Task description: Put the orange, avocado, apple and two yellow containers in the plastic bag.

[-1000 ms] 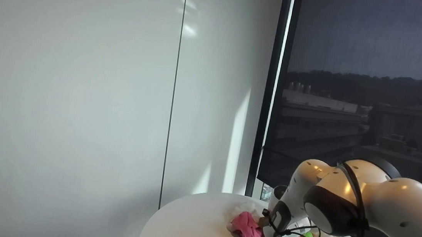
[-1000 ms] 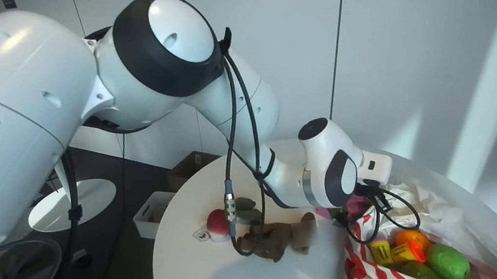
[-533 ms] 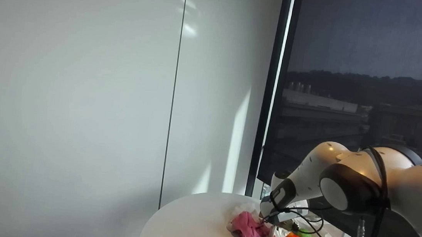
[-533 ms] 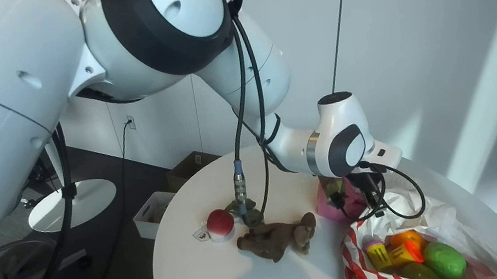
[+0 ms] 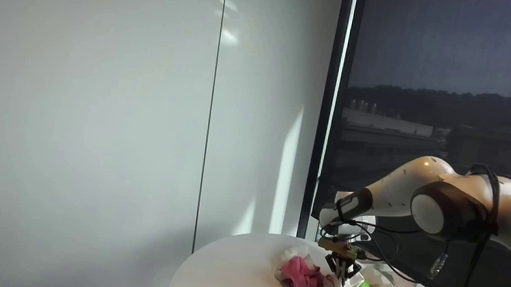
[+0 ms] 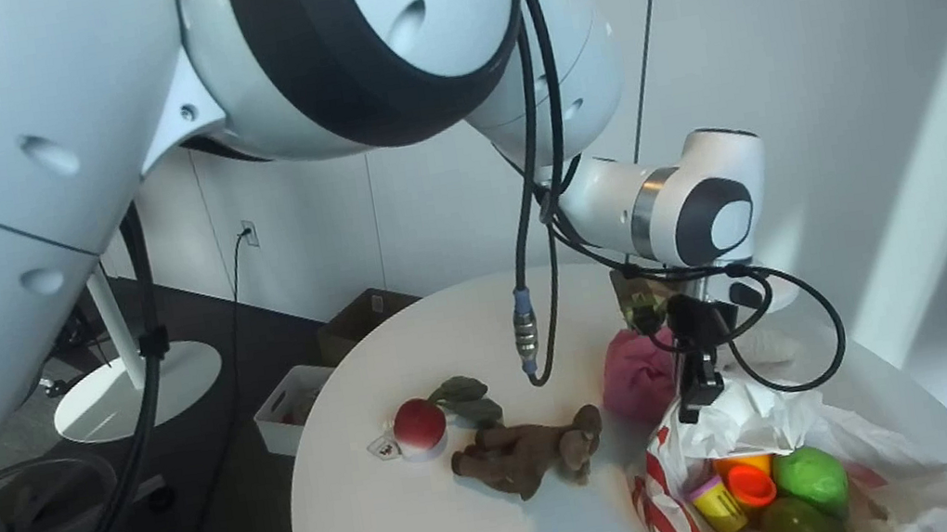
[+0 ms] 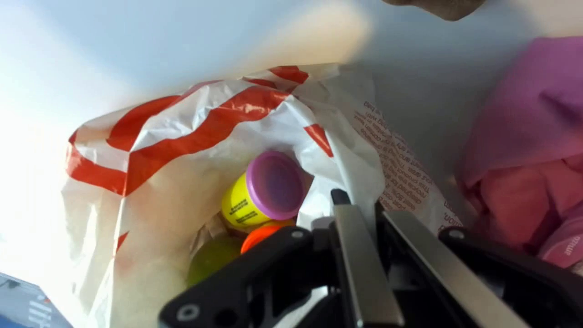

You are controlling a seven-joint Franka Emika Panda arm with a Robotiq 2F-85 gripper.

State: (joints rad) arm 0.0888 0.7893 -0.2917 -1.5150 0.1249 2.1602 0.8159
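The white and red plastic bag (image 6: 749, 414) lies at the table's right side; its open mouth shows in the wrist view (image 7: 246, 107). My gripper (image 6: 699, 406) is shut on the bag's rim; the film runs between the fingertips in the wrist view (image 7: 371, 210). Inside the bag are a yellow container with a purple lid (image 6: 718, 506), a container with an orange-red lid (image 6: 751, 485), a dark green avocado (image 6: 801, 523) and a bright green fruit (image 6: 811, 478). The orange (image 6: 740, 462) is mostly hidden behind film. A red round fruit (image 6: 418, 423) sits on the table.
A crumpled pink cloth (image 6: 638, 377) lies beside the bag, near the gripper. A brown plush toy (image 6: 521, 458), green leaves (image 6: 467, 398) and a small tag (image 6: 383, 447) lie on the round table. The wall stands behind; the window (image 5: 442, 147) is at the side.
The arm has risen and the gripper now points down at the bag. The bag's rim is pulled up at the gripper. The orange-lidded container has turned, its lid facing up more.
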